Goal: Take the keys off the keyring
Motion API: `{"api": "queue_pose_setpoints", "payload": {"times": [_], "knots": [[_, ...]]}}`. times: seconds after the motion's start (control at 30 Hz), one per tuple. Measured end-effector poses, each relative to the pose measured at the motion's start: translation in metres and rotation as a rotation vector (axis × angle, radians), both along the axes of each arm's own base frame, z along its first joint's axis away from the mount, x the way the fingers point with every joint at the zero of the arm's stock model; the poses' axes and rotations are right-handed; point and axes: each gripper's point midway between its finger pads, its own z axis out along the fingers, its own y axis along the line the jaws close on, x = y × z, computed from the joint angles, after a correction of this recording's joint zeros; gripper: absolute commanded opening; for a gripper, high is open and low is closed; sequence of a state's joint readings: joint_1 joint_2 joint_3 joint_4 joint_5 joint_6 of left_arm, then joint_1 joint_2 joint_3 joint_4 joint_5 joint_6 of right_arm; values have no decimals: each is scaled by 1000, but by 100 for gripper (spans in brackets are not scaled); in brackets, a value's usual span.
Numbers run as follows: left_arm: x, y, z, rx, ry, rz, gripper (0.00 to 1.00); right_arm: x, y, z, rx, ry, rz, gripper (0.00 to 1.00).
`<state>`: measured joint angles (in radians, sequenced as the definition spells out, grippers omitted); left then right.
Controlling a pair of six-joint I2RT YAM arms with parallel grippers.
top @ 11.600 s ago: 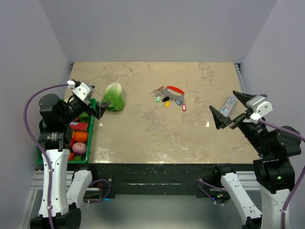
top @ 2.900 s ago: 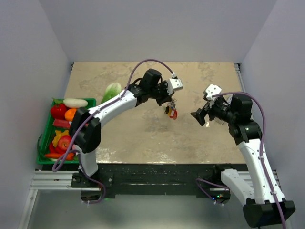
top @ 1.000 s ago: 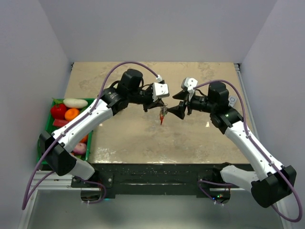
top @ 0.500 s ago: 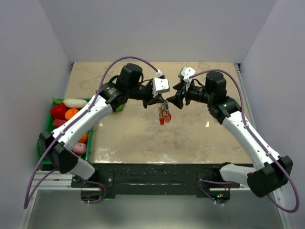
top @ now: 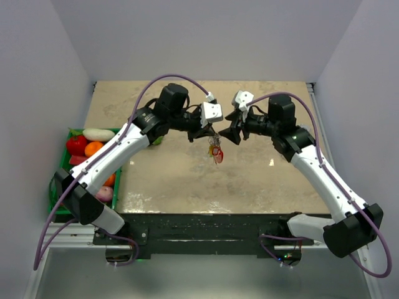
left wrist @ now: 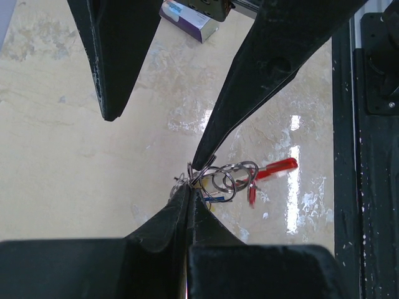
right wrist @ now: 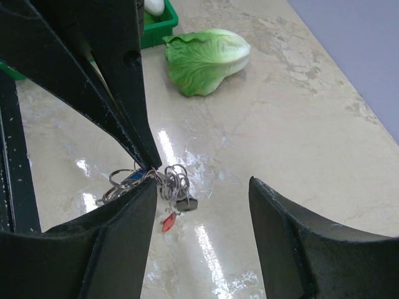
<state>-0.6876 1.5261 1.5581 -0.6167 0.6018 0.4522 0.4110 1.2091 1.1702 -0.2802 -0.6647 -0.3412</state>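
Note:
The keyring [left wrist: 234, 182] hangs in the air above the table, pinched at its top by my left gripper [left wrist: 189, 190], which is shut on it. Its keys [top: 216, 151] dangle below as a small red and yellow bunch, and the red fob [left wrist: 277, 168] sticks out to the right. My right gripper [right wrist: 201, 184] stands open right beside the bunch; its left finger [right wrist: 124, 230] touches the rings [right wrist: 176, 180], while the other finger is well apart. A dark key head [right wrist: 186, 203] and a red tag [right wrist: 168, 221] hang under the rings. From above, both grippers, left [top: 210, 132] and right [top: 230, 134], meet tip to tip.
A lettuce [right wrist: 206, 59] lies on the beige table beyond the left arm. A green basket [top: 68, 134] of vegetables sits at the table's left edge. A white-and-blue box [left wrist: 184, 14] lies near the right side.
Both grippers have come down and shifted toward each other with the bunch between them. The right gripper has come in against the rings and its jaws have narrowed a little.

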Motion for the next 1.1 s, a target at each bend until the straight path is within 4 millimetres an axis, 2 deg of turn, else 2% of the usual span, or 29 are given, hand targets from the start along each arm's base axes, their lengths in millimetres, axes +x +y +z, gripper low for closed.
{"api": "queue_pose_setpoints", "payload": {"times": [0.13,0.37,0.7,0.8,0.83,0.93,1.1], "knots": [[-1,0,0,-3,5,-3,0,-2,1,1,4,0,13,59],[-3,-2,1,-10,11,-13,0,-5,4,1,13,5,40,44],[-4,-1,1,-10,17,-16,0,-13,12,-9,11,37,114,37],[-5,-2,1,-13,19,-21,0,-15,13,-10,9,37,126,26],[-5,-2,2,-15,20,-21,0,-16,13,-9,10,36,134,15],[-4,-2,3,-18,19,-18,0,-19,14,-10,10,39,153,0],[-3,-1,4,-19,17,-11,1,-23,15,-9,12,37,166,0]]}}
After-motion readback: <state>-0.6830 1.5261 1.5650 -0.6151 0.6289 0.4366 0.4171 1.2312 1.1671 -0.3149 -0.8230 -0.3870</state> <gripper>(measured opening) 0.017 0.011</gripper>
